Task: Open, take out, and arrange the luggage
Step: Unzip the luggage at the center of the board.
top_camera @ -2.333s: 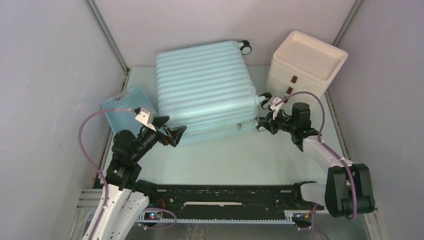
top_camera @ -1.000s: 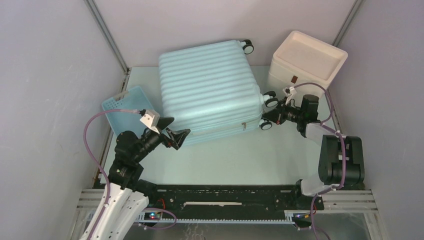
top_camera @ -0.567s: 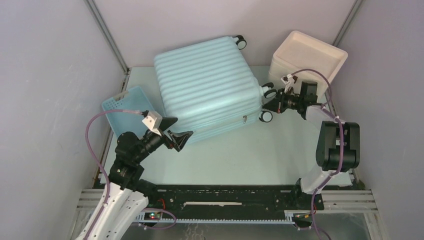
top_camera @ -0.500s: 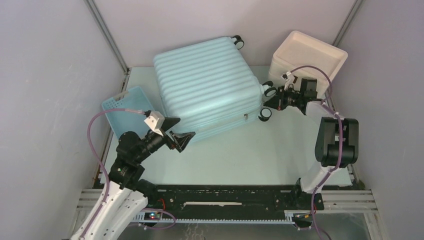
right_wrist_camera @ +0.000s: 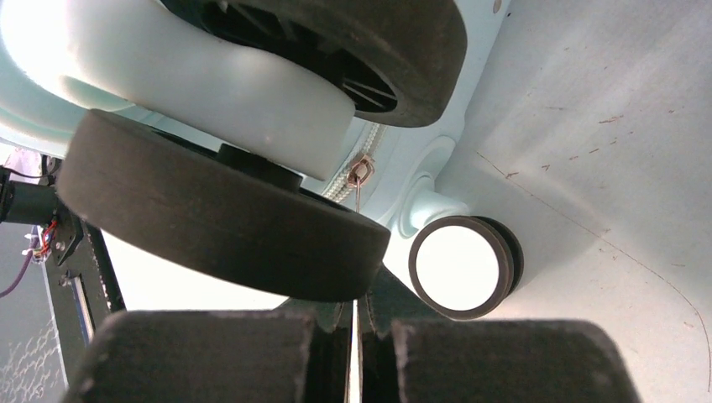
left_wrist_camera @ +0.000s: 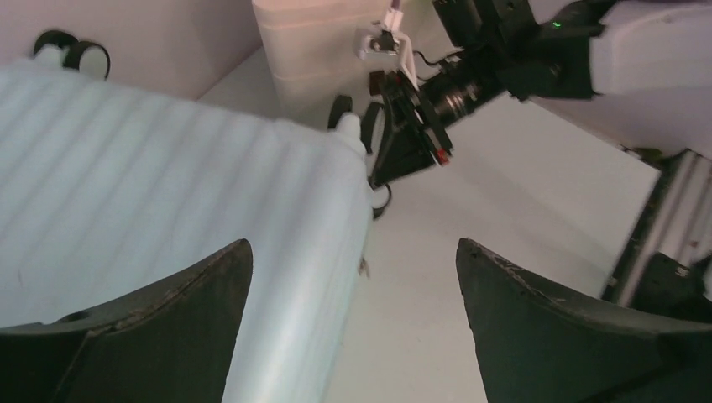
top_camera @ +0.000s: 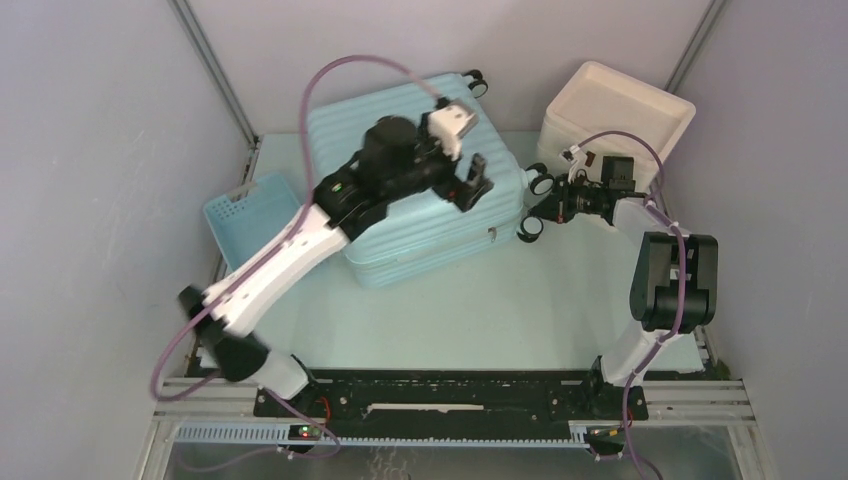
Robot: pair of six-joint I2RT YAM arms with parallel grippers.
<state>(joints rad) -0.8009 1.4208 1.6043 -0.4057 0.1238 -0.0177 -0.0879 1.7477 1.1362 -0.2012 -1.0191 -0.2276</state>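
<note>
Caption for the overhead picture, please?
Closed mint suitcase under the open left gripper; the shut right gripper sits beside its wheels.

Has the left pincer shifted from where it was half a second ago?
Yes. The left pincer has swung away from the blue basket, up over the luggage, toward the cream box; it stands open.

A large pale mint-blue ribbed hard-shell suitcase [top_camera: 425, 235] is laid flat on the tabletop [top_camera: 520, 310], toward the rear edge and near its middle, with its wheels [top_camera: 528, 231] turned toward the right edge. A small blue slatted plastic basket [top_camera: 240, 210] is set at the left edge, just beside the suitcase. A cream-white box with brown drawer tabs [top_camera: 615, 110] is placed in the rear right corner. The left gripper [top_camera: 472, 182] is held over the suitcase's right end. The right gripper [top_camera: 553, 205] is positioned between the wheels and the box, close to the wheels.
</note>
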